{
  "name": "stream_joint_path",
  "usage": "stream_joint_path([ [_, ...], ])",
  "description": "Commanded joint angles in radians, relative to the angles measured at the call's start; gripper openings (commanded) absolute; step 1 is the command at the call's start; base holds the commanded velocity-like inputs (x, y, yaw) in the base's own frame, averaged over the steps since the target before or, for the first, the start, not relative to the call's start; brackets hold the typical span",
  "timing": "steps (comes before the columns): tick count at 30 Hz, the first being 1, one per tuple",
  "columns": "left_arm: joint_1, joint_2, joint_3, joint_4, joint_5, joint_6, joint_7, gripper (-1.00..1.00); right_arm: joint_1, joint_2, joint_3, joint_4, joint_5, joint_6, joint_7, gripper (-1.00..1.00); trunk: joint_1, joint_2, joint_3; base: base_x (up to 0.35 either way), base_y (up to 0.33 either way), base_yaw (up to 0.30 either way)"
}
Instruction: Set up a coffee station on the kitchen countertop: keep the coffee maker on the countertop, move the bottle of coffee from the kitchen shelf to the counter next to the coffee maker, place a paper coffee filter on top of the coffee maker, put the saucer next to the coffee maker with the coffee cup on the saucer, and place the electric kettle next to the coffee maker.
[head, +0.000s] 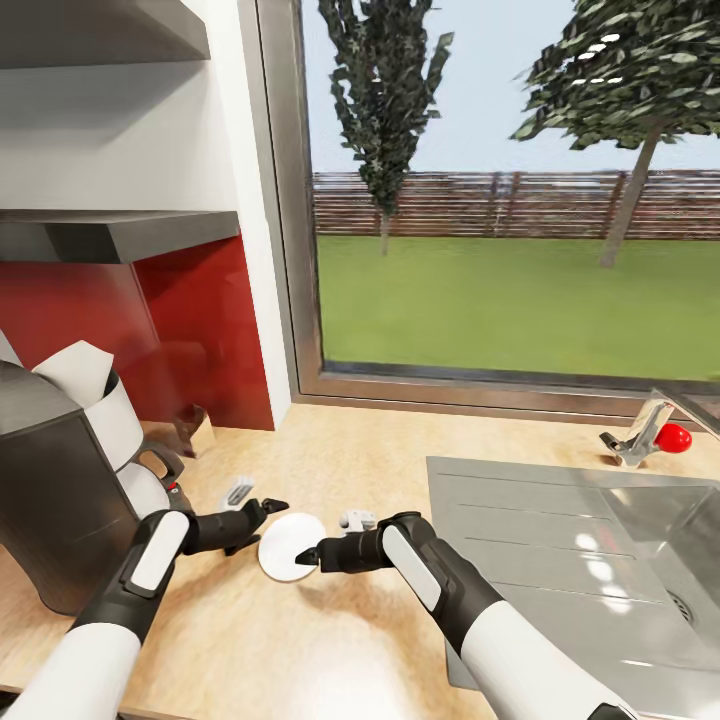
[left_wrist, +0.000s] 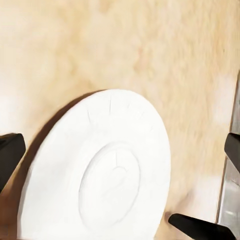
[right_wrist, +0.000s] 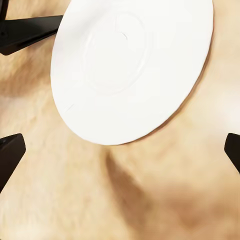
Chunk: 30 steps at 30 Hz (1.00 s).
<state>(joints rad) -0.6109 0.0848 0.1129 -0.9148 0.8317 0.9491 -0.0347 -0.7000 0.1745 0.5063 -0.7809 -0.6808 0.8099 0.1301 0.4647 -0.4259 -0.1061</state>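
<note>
The white saucer (head: 291, 546) lies flat on the light wood kitchen countertop (head: 350, 450), between my two grippers. My left gripper (head: 262, 522) is open just left of the saucer (left_wrist: 105, 180). My right gripper (head: 308, 556) is open at the rim of the saucer (right_wrist: 130, 65) on its right side. The coffee maker (head: 50, 500) stands at the far left with a white paper coffee filter (head: 75, 368) on top. The glass electric kettle (head: 150, 485) peeks out beside it. A small white piece, part of my own wrist, shows behind my right gripper. A small dark jar, likely the bottle of coffee (head: 195, 428), stands by the red backsplash.
A steel sink (head: 600, 540) with a red-knobbed tap (head: 655, 435) takes up the right of the worktop. The thin black kitchen shelf (head: 110, 235) hangs above the coffee maker, a thicker one (head: 100, 30) higher. A small pale part of my own wrist shows behind my left gripper. A large window spans the back.
</note>
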Motion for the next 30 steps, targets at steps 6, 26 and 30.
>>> stream_joint_path([
  [6,-0.001,-0.005,0.002,-0.001,-0.003,0.005,-0.004,1.00,-0.001,0.000,0.001,0.007,0.007,0.003,0.006,1.00,0.001,-0.002,-0.002,0.000,0.000,0.000],
  [26,-0.001,-0.044,0.002,-0.001,-0.001,0.005,-0.001,1.00,-0.001,0.000,0.001,0.009,0.007,0.003,0.005,1.00,0.001,-0.002,-0.002,0.000,0.000,0.000],
  [30,-0.001,-0.052,0.002,-0.001,-0.002,0.005,-0.001,1.00,-0.001,0.000,0.001,0.009,0.007,0.003,0.006,1.00,0.001,-0.002,-0.002,0.000,0.000,0.000],
])
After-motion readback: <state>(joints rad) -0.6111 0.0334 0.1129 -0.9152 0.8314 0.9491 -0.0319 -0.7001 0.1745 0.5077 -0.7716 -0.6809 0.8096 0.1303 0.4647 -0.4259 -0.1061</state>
